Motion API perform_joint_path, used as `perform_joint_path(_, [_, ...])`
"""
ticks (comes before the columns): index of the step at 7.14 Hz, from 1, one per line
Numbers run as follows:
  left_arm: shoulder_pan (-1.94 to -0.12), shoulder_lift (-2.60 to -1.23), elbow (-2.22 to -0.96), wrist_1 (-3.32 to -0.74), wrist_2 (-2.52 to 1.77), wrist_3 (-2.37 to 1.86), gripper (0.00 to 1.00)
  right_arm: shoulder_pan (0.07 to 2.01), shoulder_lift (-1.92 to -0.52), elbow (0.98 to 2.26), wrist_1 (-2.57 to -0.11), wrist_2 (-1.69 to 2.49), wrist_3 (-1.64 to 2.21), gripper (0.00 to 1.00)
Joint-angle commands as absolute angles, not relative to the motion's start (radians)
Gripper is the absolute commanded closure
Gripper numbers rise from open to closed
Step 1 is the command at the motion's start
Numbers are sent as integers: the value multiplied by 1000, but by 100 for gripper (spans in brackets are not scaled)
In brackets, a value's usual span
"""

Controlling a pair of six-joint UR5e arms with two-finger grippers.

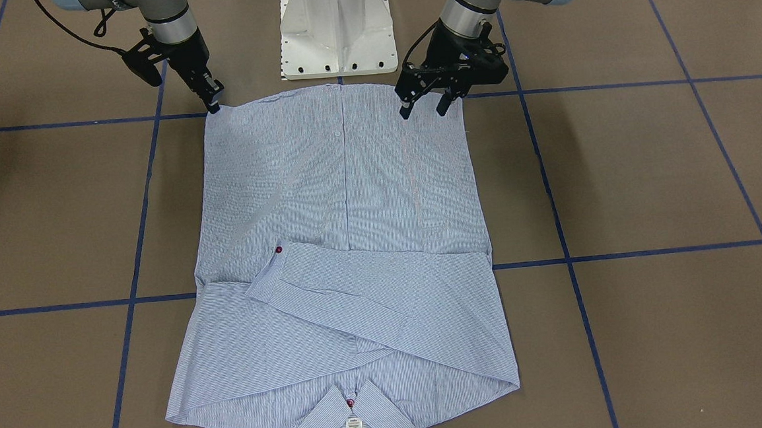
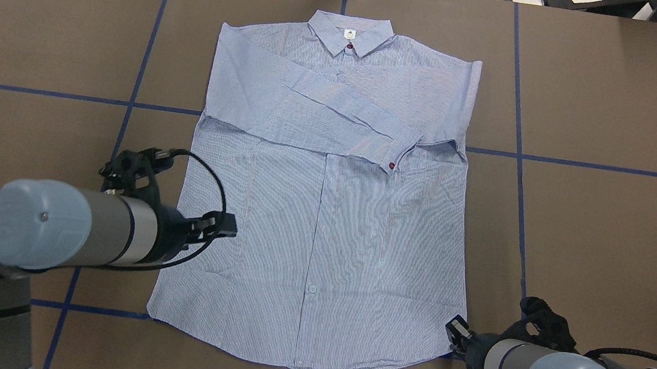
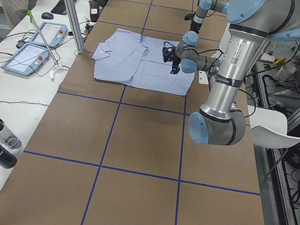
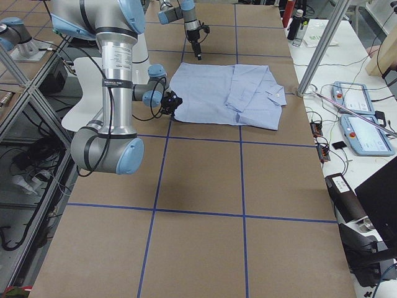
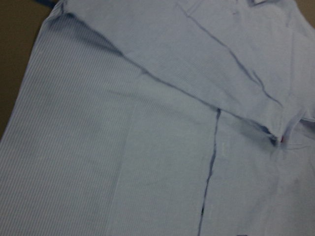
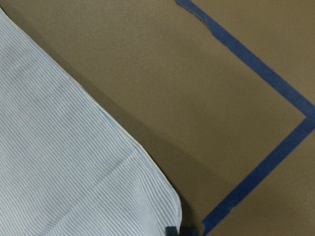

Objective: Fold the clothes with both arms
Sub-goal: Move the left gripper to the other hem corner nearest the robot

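Observation:
The light-blue striped shirt (image 1: pixel 347 196) lies flat, front up, on the brown table, collar (image 2: pixel 350 32) away from me. One sleeve is folded across the chest, its red-buttoned cuff (image 2: pixel 394 158) on top. My left gripper (image 1: pixel 423 111) is open and hovers over the hem near the shirt's left side (image 2: pixel 227 224). Its wrist view shows mostly shirt cloth (image 5: pixel 147 147). My right gripper (image 1: pixel 213 105) is low at the hem's right corner (image 2: pixel 454 329), its fingers together on that corner. The corner (image 6: pixel 167 206) meets a dark fingertip (image 6: pixel 179 230).
The white pedestal base (image 1: pixel 337 31) stands just behind the hem. Blue tape lines (image 1: pixel 621 252) cross the brown table. Bottles (image 3: pixel 0 142) and control tablets (image 3: pixel 39 46) lie along the table's far edge beside an aluminium post (image 3: pixel 70 6).

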State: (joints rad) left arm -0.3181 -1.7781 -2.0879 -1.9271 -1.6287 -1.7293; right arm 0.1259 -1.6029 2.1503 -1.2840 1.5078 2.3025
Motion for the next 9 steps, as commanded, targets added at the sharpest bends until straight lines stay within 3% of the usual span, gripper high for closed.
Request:
perform_joint_path(1, [-214, -1640, -2149, -1922, -1603, -1825, 21, 127, -1608, 2154, -1284, 1509, 2301, 100])
perform_joint_path(4, [-161, -1560, -2152, -1963, -1603, -1893, 22, 135, -1608, 2155, -1284, 1514, 2298, 100])
perform_joint_path(9, [-135, -1612, -2083, -1983, -1605, -1904, 27, 135, -1612, 2155, -1284, 1514, 2296, 100])
